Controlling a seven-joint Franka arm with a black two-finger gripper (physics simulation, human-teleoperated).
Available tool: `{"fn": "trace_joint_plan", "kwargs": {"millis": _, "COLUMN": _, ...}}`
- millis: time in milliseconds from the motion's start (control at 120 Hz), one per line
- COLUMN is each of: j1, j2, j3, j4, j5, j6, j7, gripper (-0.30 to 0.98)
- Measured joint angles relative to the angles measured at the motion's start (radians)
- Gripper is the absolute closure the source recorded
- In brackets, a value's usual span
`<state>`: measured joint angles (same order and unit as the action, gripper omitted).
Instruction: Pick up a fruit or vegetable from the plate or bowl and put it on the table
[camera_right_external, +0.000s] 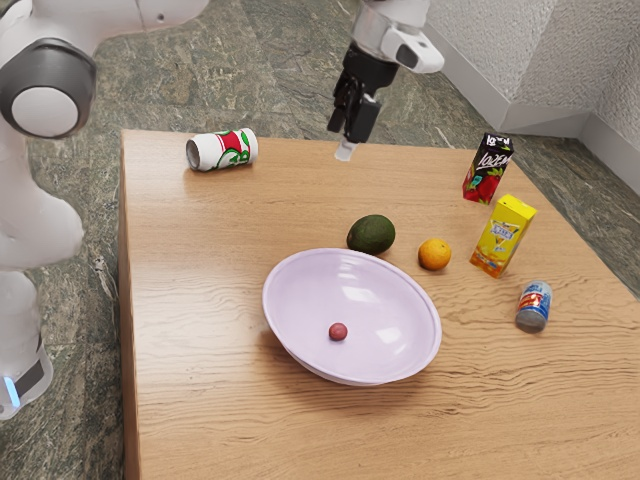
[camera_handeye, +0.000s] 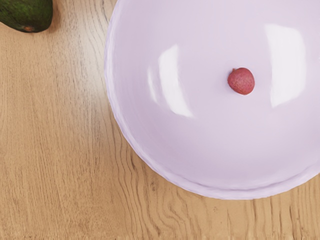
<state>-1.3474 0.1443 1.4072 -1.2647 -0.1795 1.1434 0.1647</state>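
Gripper (camera_right_external: 344, 152) hanging high; cannot tell if gaping or closed. Red fruit (camera_right_external: 338, 331) sitting inside bowl (camera_right_external: 297, 290). Off-centre squeeze could be sending round fruit rolling up slope; low exit could be catching rim, tipping bowl. Avocado (camera_right_external: 371, 234), orange (camera_right_external: 434, 254) crowding far side. Cartons (camera_right_external: 503, 236) standing, small can (camera_right_external: 533, 307) lying toward exterior view's right, limiting set-down there; white can (camera_right_external: 225, 150) lying far left.
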Motion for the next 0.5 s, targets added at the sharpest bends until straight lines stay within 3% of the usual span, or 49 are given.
{"fn": "trace_joint_plan", "kwargs": {"millis": 100, "j1": -0.09, "j2": -0.026, "j3": 0.063, "j4": 0.002, "j5": 0.037, "j6": -0.034, "j7": -0.07, "gripper": 0.0}}
{"fn": "trace_joint_plan", "kwargs": {"millis": 392, "j1": -0.096, "j2": -0.056, "j3": 0.078, "j4": 0.24, "j5": 0.057, "j6": -0.152, "j7": -0.225, "gripper": 0.0}}
{"fn": "trace_joint_plan", "kwargs": {"millis": 433, "j1": -0.096, "j2": -0.056, "j3": 0.073, "j4": 0.225, "j5": 0.056, "j6": -0.165, "j7": -0.244, "gripper": 0.0}}
{"fn": "trace_joint_plan", "kwargs": {"millis": 500, "j1": -0.103, "j2": -0.057, "j3": 0.069, "j4": 0.075, "j5": 0.056, "j6": -0.138, "j7": -0.268, "gripper": 0.0}}
